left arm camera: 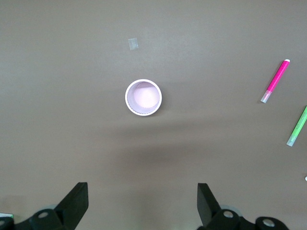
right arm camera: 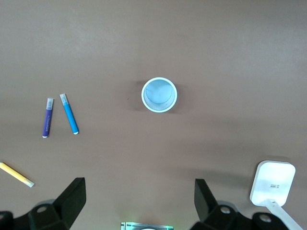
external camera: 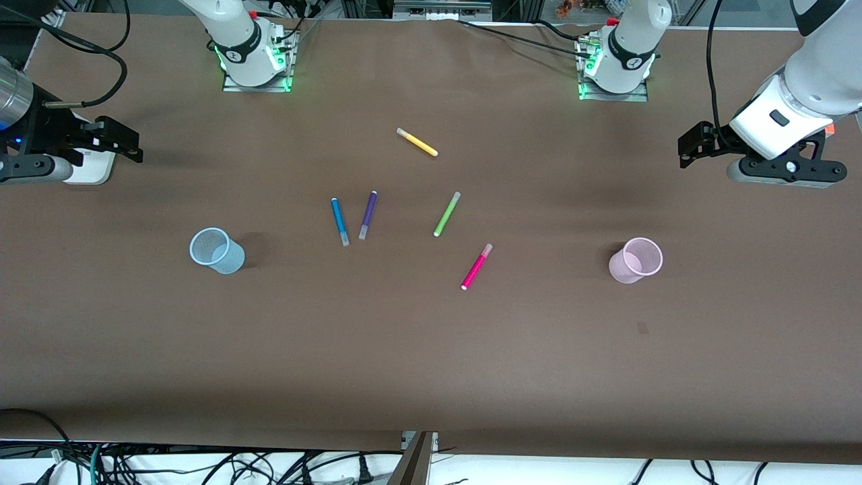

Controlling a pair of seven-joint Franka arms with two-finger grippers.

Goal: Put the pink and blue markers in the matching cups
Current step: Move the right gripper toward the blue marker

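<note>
In the left wrist view the green marker (left arm camera: 298, 127) is cut by the frame edge, so only its far tip is hidden, and only the left gripper's (left arm camera: 142, 203) finger stubs enter. In the right wrist view the yellow marker (right arm camera: 17, 174) runs off the edge. The right gripper (external camera: 101, 141) is half cropped in the front view.

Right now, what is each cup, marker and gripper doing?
Blue cup: upright, empty.
Pink cup: upright, empty.
Blue marker: lying flat, capped.
Pink marker: lying flat, capped.
Purple marker: lying flat beside the blue one.
Green marker: lying flat.
Yellow marker: lying flat.
Left gripper: open, holding nothing.
Right gripper: open, holding nothing.
</note>
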